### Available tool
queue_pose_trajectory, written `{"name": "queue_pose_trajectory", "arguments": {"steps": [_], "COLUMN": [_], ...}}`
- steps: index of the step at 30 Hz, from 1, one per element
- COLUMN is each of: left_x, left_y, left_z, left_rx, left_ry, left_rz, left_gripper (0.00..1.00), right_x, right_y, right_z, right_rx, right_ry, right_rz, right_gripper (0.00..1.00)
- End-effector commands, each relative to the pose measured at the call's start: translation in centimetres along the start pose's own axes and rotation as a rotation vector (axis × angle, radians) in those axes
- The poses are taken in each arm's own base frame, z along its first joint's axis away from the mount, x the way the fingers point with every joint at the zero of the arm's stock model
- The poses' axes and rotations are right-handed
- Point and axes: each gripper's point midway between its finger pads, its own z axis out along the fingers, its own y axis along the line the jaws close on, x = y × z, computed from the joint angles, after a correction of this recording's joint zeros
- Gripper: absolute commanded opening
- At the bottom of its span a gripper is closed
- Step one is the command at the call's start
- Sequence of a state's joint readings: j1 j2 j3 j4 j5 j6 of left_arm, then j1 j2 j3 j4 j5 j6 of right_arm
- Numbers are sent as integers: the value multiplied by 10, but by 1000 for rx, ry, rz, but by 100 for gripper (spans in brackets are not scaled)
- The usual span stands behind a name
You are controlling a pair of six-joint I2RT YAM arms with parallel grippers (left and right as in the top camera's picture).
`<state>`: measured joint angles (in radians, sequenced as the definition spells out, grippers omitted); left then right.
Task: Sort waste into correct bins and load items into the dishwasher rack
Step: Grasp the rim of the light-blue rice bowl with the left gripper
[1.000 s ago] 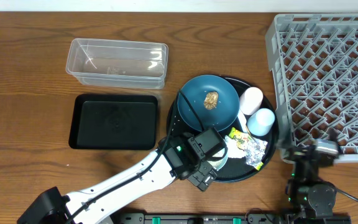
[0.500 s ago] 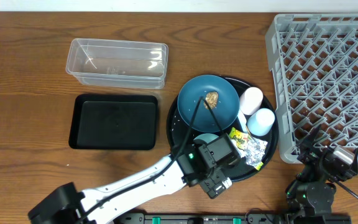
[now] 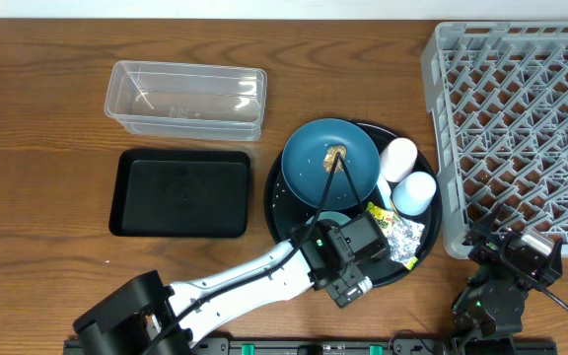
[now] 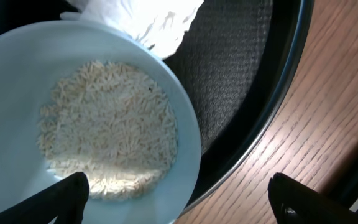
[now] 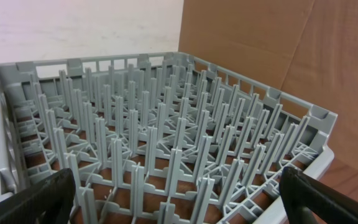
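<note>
Two grippers, fingers spread wide on both, nothing held. Positions: left gripper (image 4: 179,202) hovers over the pale-blue bowl (image 4: 5,81) at the near edge of the round black tray (image 4: 247,87). The white rice (image 4: 107,124) lies in the bowl, white tissue (image 4: 145,18) just beside its rim. Meanwhile right gripper (image 5: 182,205) sits at the near edge of the dishwasher rack (image 5: 104,62), facing it. On the same tray, dark-blue plate (image 3: 309,168) carries brown lump (image 3: 335,156). Left of it: clear tub (image 3: 116,99), shallow black tray (image 3: 180,192).
</note>
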<state>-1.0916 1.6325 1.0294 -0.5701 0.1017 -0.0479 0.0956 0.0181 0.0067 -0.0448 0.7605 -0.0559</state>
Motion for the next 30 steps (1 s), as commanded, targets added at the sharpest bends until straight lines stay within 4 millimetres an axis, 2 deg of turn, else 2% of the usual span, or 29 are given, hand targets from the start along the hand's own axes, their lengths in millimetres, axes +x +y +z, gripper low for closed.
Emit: {"name": "queue_pose_trajectory", "arguments": {"steps": [1,5,7,9,10,18,25,30], "left_x": [-11,-13,-11,-10,-10,-14,-4,-4], "left_y": [-1,-1,-1,-1,-2,-2,-6,-7], "left_z": [-4,0,2,3,3,9,27,29], "left_rx": [-2,-2,-2,-2,-2,0,5,6], "left_ry": [-31,-35,-27,-22,-22,-30,24,23], "left_rz": [26,35,34,33,34,39,47,51], "left_gripper": [93,91,84,68,64,63,63,63], "right_x": [2,2,2,2,2,2,2,2], "right_y": [-2,-2,-2,-2,-2,-2,-2,-2], "right_z": [0,0,0,0,0,0,0,0], "right_rx": [12,12,12,12,12,12,12,12], "right_ry": [5,5,5,5,5,5,5,5], "right_rz": [-10,-10,-10,-10,-10,-10,-10,-10], "right_gripper": [99,99,99,99,99,99,99,99]}}
